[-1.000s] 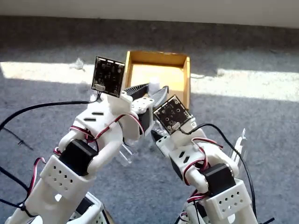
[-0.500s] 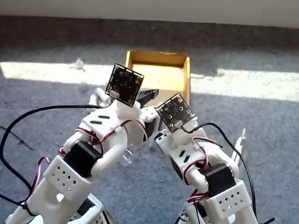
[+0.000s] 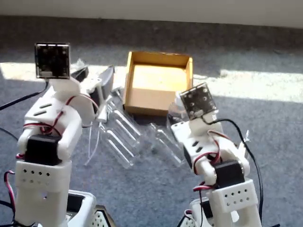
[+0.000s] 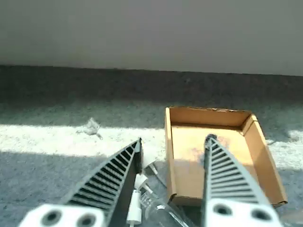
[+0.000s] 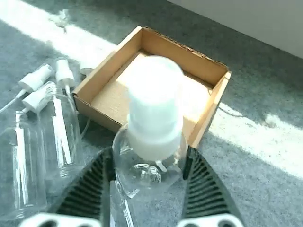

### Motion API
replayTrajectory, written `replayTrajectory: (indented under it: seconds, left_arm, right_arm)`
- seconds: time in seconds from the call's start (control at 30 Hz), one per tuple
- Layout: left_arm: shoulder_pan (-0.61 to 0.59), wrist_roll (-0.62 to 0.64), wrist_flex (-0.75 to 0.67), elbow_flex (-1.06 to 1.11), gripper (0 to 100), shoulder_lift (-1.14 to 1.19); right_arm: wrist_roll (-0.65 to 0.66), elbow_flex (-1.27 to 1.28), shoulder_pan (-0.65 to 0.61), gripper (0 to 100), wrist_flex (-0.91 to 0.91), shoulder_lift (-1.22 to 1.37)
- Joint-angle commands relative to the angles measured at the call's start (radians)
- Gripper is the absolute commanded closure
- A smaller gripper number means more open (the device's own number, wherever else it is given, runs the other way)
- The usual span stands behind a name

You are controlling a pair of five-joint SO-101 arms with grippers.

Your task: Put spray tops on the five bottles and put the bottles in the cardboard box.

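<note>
My right pincer (image 5: 147,157) is clamped on a bottle (image 5: 144,172) at its shoulders, and the white top (image 5: 154,94) looks fully seated on the neck. So I judge the step in hand to be the drop into the box (image 5: 184,49), which lies at 12 o'clock from this pincer.

To do it well, I would carry the bottle high enough to clear the near wall. I would then lower it until its base rests on the cardboard, and part the jaws last. The plastic is smooth and round, so a loose grip could let it swivel; I would keep the squeeze even. My left pincer (image 4: 174,140) gapes wide with nothing in it, at 9 o'clock from the box, and I would hold it there, out of the path.

The right wrist view tells me the top is on and how the jaws sit around the bottle, which the high view hides behind my wrist camera. The high view in turn lays out the loose bottles (image 3: 118,137) at 7 o'clock from the box. The left wrist view shows a loose top (image 4: 135,208) lying well below that open pincer.
</note>
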Motion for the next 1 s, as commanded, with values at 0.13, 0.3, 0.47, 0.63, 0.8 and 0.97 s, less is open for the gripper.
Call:
replayTrajectory:
  seconds: [0.13,0.3,0.47,0.63,0.8,0.97]
  left_arm:
    - [-0.137,-0.069,0.081,0.240,79,-0.007]
    - [-0.139,-0.094,-0.118,0.492,79,-0.007]
    - [-0.131,-0.094,-0.238,0.578,80,-0.007]
    - [-0.131,-0.092,-0.244,0.582,80,-0.007]
    - [-0.133,-0.092,-0.245,0.582,80,-0.007]
    - [-0.133,-0.092,-0.247,0.582,80,-0.007]
  right_arm:
    - [-0.087,-0.312,0.045,99.4,-0.128,0.374]
    - [-0.129,-0.443,0.045,99.4,-0.291,0.578]
    - [-0.129,-0.545,0.059,99.4,-0.409,0.762]
    - [-0.127,-0.653,0.107,99.4,-0.604,1.007]
    - [-0.127,-0.854,0.157,99.4,-0.604,1.241]
    - [-0.129,-0.972,0.166,99.4,-0.604,1.392]
